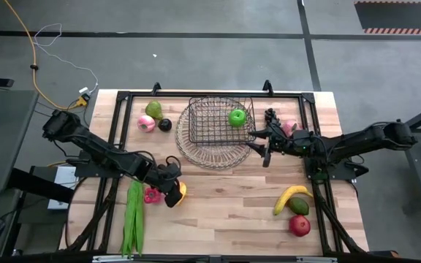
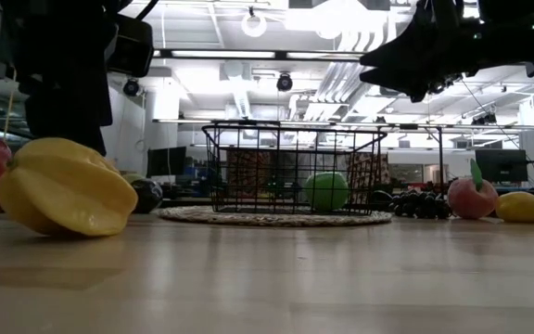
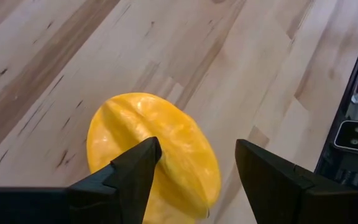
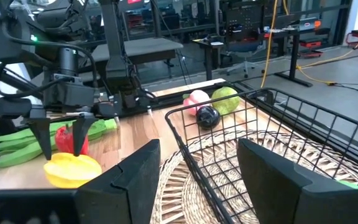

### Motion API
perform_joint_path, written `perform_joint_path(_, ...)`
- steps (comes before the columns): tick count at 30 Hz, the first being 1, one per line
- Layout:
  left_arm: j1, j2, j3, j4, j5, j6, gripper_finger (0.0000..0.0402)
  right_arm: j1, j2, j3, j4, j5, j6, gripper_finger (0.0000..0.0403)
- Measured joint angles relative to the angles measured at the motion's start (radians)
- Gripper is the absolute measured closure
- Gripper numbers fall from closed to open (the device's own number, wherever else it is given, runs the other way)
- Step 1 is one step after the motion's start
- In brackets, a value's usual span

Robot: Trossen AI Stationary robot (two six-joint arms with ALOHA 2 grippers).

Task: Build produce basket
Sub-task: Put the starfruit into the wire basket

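Note:
A yellow ridged fruit (image 3: 157,149) lies on the table near its middle left, and also shows in the high view (image 1: 182,191) and the low view (image 2: 63,187). My left gripper (image 3: 197,158) is open just above it, one finger over the fruit and one beside it. I see no touch. The wire basket (image 1: 218,123) stands on a round woven mat (image 1: 210,155) at the far middle, with a green apple (image 1: 237,117) inside. My right gripper (image 1: 263,150) is open and empty, raised by the basket's right rim (image 4: 191,146).
Long green pods (image 1: 134,215) and a pink piece (image 1: 150,195) lie beside the left gripper. A green pear (image 1: 153,109), a pink piece (image 1: 146,123) and a dark fruit (image 1: 165,125) lie far left. Grapes (image 1: 271,117) and a pink fruit (image 1: 289,128) lie right of the basket. A banana (image 1: 291,197) and a red apple (image 1: 300,225) lie near right.

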Motion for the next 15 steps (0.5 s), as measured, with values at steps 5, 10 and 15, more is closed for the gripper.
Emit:
perform_joint_path(5,0.000,-0.003,-0.001,0.001,0.002,0.007,0.0188,0.000,0.000,0.000,0.000,0.019,0.000,0.0197)
perform_joint_path(10,0.000,-0.042,-0.007,0.024,0.006,0.023,0.0188,0.000,0.000,0.000,0.000,0.019,0.000,0.0197)
perform_joint_path(15,0.000,-0.086,-0.007,-0.022,-0.031,0.026,0.0188,0.000,0.000,0.000,-0.006,0.019,0.000,0.0197)
